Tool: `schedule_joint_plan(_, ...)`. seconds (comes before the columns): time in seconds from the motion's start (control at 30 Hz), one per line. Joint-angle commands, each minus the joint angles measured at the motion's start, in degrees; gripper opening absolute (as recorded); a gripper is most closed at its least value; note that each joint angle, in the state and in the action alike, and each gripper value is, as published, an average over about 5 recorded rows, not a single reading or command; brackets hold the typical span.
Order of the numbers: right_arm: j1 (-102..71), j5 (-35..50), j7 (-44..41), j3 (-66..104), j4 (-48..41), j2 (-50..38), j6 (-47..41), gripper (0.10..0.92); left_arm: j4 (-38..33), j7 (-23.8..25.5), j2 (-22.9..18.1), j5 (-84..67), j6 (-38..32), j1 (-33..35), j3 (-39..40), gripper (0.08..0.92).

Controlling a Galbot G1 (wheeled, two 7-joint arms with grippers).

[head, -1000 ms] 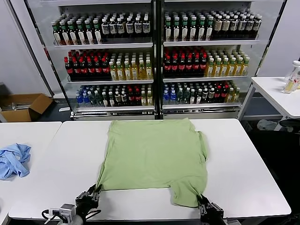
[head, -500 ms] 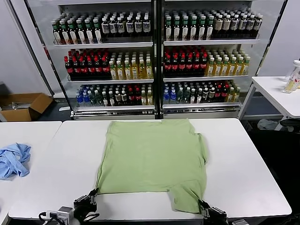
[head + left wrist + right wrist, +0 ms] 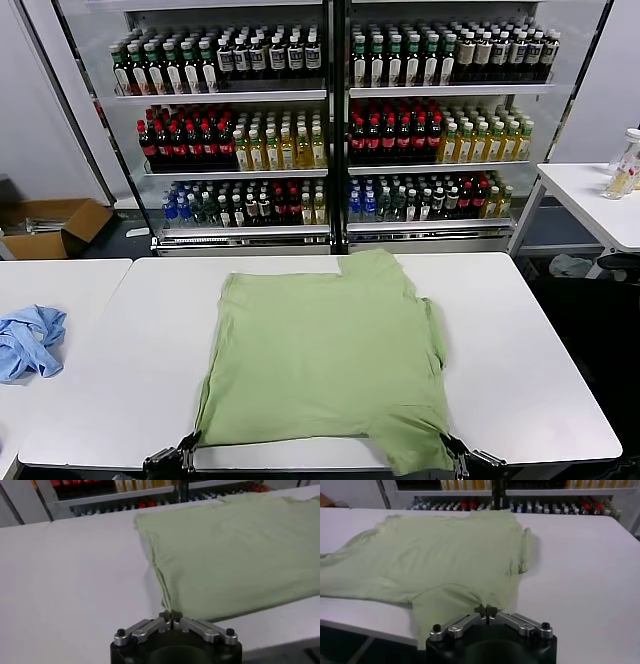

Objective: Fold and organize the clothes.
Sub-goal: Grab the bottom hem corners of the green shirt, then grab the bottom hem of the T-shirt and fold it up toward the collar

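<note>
The light green shirt [image 3: 325, 360] lies spread on the white table [image 3: 520, 370], plain side up; collar, buttons and logo are hidden. My left gripper [image 3: 186, 446] is at the table's near edge, shut on the shirt's near left corner [image 3: 167, 606]. My right gripper [image 3: 449, 450] is at the near edge too, shut on the shirt's near right corner [image 3: 482, 602]. The shirt also shows in the left wrist view [image 3: 235, 555] and the right wrist view [image 3: 445, 555].
A light blue garment [image 3: 28, 340] lies on the adjoining table at the left. A glass-door drinks fridge [image 3: 330, 120] stands behind the table. A cardboard box [image 3: 55, 225] sits on the floor at left. Another table [image 3: 600, 205] with a bottle stands at right.
Both grippers have pulled back toward me, dragging the shirt's near hem closer to the table edge. The left part of the far edge has slid nearer.
</note>
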Motion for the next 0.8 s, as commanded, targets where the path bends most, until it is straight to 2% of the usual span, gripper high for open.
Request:
schedule_joint_plan(0.03, -0.4, 0.6, 0.5, 2.0, 4.7, -0.5, -0.6, 0.106, -6.9, -1.5, 1.4, -4.5, 0.0, 2.9, -4.1, 0.082)
schedule_joint_plan(0.17, 10.5, 4.5, 2.9, 0.0, 2.6, -0.9, -3.6, 0.106, -5.0, -2.2, 2.9, -13.7, 0.6, -7.9, -4.8, 0.082)
schedule_joint_plan(0.27, 19.1, 6.5, 4.0, -1.8, -1.0, -1.6, -5.3, 0.106, -1.3, -0.8, 4.3, -17.9, 0.0, -14.4, -3.8, 0.082)
schedule_joint_plan(0.4, 27.1, 6.8, 4.7, -4.1, -7.2, -2.1, -6.1, 0.106, 3.1, 2.3, 4.3, -18.6, -1.1, -19.5, -0.9, 0.082)
schedule_joint_plan(0.6, 35.3, 6.1, 4.9, -9.0, -14.1, -1.4, -6.5, 0.106, 13.0, 3.2, 2.9, -18.2, -2.4, -27.7, 1.9, 0.082)
schedule_joint_plan(0.8, 40.9, 5.5, 4.8, -13.1, -19.6, -1.2, -5.9, 0.106, 19.6, 4.9, 3.0, -18.6, -3.9, -31.8, 3.1, 0.082)
